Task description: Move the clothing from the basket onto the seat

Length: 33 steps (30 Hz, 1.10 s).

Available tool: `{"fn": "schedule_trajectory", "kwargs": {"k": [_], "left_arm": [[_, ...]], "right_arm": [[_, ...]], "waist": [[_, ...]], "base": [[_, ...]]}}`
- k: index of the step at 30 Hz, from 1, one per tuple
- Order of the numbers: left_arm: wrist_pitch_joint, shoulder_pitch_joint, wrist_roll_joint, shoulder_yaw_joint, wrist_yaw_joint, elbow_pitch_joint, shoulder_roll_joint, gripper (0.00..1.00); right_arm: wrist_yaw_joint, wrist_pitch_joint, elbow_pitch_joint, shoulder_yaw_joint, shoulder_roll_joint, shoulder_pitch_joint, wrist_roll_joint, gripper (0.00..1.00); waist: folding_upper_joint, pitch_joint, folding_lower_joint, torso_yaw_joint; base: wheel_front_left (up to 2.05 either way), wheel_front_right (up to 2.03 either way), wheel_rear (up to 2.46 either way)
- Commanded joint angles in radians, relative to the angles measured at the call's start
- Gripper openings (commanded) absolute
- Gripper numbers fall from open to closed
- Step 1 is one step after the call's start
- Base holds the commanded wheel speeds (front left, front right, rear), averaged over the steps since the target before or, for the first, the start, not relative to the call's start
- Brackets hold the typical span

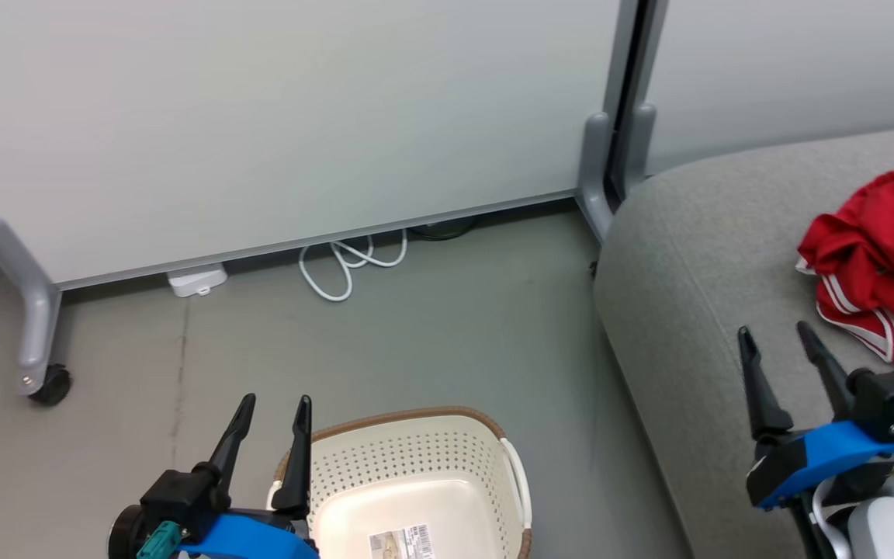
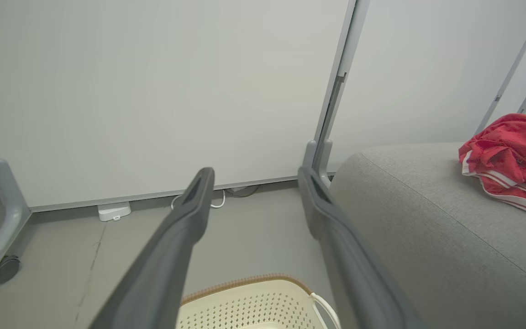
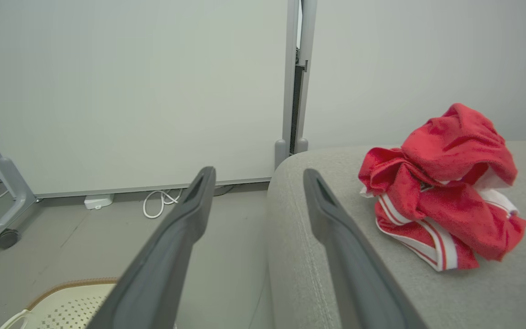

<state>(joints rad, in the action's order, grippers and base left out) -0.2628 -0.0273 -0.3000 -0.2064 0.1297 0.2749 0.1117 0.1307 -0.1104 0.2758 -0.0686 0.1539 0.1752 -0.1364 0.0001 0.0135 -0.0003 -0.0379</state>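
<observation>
The red clothing [image 1: 878,256] with white stripes lies crumpled on the grey seat [image 1: 695,295], at the right. The wrist views show the clothing [image 2: 509,160] [image 3: 445,205] on the seat [image 2: 427,228] [image 3: 336,256] too. The cream basket [image 1: 416,473] with a brown rim stands on the floor at the bottom centre, and the part of its inside that shows holds no fabric. My left gripper [image 1: 275,404] is open, just left of the basket's rim. My right gripper [image 1: 777,335] is open over the seat's front, left of and below the clothing. Nothing is between either pair of fingers.
A pale partition wall [image 1: 276,116] with a grey post [image 1: 610,155] closes off the back. A wheeled grey leg [image 1: 36,334] stands at the left. A white cable [image 1: 346,264] and a small white box [image 1: 197,279] lie at the wall's foot. Grey floor [image 1: 455,326] lies between basket and wall.
</observation>
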Motion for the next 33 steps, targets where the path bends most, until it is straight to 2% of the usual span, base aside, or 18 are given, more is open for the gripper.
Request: {"fn": "schedule_trajectory", "kwargs": {"k": [1, 6, 17, 33], "left_arm": [[-0.003, 0.006, 0.004, 0.018, 0.001, 0.007, -0.004, 1.00], [-0.003, 0.009, 0.012, 0.062, 0.001, 0.023, -0.011, 1.00], [-0.003, 0.025, 0.023, 0.117, 0.001, 0.039, -0.014, 1.00], [-0.003, 0.036, 0.014, 0.119, 0.001, 0.055, -0.013, 1.00]], "right_arm": [[0.000, 0.004, -0.023, 0.001, -0.021, -0.029, 0.011, 1.00], [0.000, 0.002, -0.067, 0.015, -0.064, -0.079, 0.017, 1.00], [0.000, -0.017, -0.100, 0.029, -0.098, -0.147, 0.000, 1.00], [0.000, -0.015, -0.087, 0.044, -0.104, -0.145, -0.018, 1.00]], "waist": [[-0.0001, -0.019, 0.0003, 0.033], [-0.0001, -0.034, 0.0003, 0.078], [-0.0001, -0.052, 0.0003, 0.155], [-0.0001, -0.047, 0.0003, 0.144]], "base": [[0.00, 0.00, 0.00], [0.00, 0.00, 0.00], [0.00, 0.00, 0.00], [0.00, 0.00, 0.00]]}}
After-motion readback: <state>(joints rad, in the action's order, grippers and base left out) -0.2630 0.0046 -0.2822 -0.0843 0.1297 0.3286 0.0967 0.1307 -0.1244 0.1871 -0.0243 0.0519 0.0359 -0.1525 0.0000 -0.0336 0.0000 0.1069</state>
